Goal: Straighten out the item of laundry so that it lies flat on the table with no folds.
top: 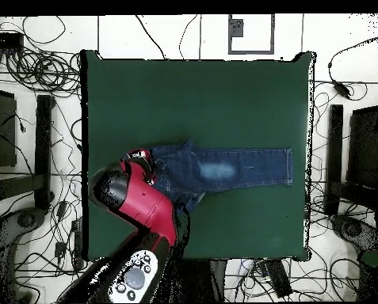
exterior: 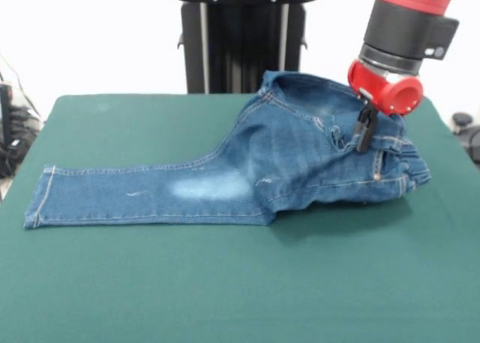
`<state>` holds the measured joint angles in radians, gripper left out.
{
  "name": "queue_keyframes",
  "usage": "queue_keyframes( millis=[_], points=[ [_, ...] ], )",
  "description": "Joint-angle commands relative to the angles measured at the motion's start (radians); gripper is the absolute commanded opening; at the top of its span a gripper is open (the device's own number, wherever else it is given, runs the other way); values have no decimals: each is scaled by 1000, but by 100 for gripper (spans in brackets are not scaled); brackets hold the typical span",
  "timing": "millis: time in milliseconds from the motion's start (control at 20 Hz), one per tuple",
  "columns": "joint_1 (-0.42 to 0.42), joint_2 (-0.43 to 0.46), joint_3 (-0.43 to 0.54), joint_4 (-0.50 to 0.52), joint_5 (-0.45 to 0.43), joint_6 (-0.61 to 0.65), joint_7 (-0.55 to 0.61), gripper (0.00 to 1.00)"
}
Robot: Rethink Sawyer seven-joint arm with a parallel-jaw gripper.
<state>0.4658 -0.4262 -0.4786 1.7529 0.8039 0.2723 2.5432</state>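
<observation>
**Entry: one pair of jeans, partly lifted, on green counter**

Item: blue denim jeans, faded pale patch on the thigh, orange-tan stitching. One leg lies flat and straight along the counter, hem toward the front view's left edge. The waist end is bunched and raised off the surface, a shadow beneath it; the second leg is folded up behind.

My end effector: black fingers closed on the denim near the waistband and pocket, holding that end up. My red arm covers the waist end from overhead.

Counter: dark green, otherwise bare around the jeans.
</observation>
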Motion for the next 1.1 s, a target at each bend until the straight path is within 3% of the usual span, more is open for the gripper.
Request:
queue_keyframes(
  millis=[50, 1100],
  points=[
    [50, 36, -15, -137, 62, 165, 401, 0],
    [88, 106, -70, -290, 42, 271, 589, 0]
  ],
)
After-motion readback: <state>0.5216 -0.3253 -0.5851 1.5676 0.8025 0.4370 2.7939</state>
